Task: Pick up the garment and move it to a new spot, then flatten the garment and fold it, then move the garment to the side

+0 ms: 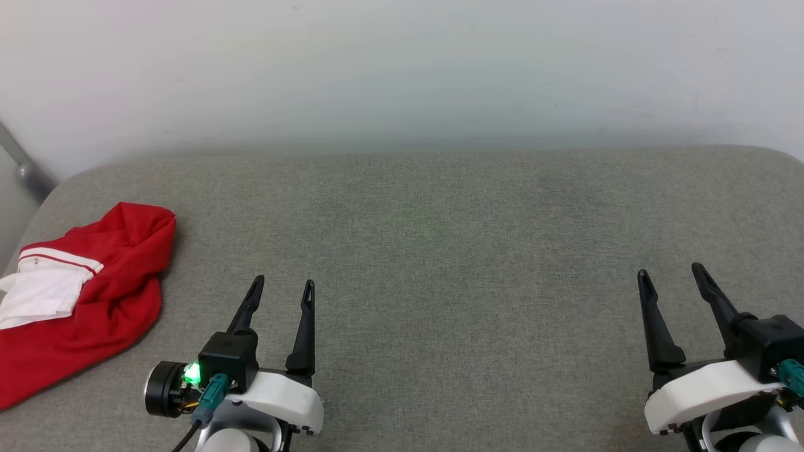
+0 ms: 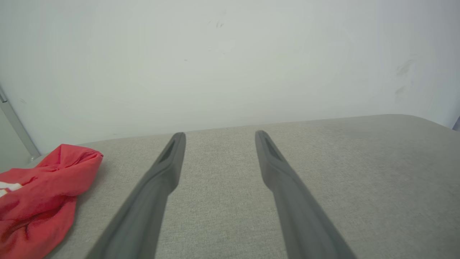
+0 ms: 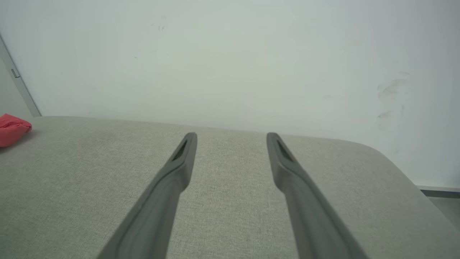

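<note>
Red soft shirt (image 1: 113, 295) lies crumpled at the table's (image 1: 440, 251) left — looks light and floppy, best pinched on its raised fold; both jaws apart.

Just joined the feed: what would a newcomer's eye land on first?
The red shirt with a white sleeve, crumpled at the left edge of the grey cushion. Next, the two open, empty grippers low in the head view: the left gripper near the shirt but not touching, the right gripper far across.
</note>
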Robot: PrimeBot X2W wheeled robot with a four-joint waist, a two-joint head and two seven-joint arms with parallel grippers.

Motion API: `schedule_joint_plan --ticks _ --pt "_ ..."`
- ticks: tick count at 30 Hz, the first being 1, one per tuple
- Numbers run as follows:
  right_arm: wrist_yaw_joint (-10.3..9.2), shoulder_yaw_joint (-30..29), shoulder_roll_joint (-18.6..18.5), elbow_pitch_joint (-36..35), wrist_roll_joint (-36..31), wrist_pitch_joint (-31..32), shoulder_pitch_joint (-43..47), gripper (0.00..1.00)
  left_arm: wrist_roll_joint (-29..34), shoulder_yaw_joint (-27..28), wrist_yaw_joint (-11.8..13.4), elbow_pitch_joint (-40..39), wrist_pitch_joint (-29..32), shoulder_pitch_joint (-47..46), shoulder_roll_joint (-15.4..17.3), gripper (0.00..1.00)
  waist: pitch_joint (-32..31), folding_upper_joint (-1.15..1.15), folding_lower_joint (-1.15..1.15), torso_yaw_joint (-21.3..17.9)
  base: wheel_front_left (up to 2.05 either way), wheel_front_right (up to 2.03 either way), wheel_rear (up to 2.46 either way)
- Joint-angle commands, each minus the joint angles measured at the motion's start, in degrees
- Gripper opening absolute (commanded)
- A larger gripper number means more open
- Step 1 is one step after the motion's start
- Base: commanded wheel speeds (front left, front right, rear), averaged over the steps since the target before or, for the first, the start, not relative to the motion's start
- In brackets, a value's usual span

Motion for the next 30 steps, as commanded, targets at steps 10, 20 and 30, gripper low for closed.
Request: schedule_joint_plan --ticks 10,20,30 --pt "-0.02 -0.32 0.62 -0.24 -2.17 -0.65 0.44 1.00 2.05 1.37 -0.75 1.11 -0.84 0.44 -1.05 1.00 0.22 0.00 0.00 0.29 0.00 0.00 0.00" --pt "-0.02 -0.47 0.78 0.12 -1.94 -0.90 0.20 1.00 1.94 2.61 -1.63 1.64 -0.84 0.28 -1.91 1.00 0.48 0.00 0.00 0.44 0.00 0.00 0.00" --pt "-0.02 -0.87 0.91 0.42 -1.86 -1.03 0.55 1.00 2.28 3.50 -2.07 2.21 -0.84 -0.04 -2.67 1.00 0.52 0.00 0.00 1.66 0.00 0.00 0.00"
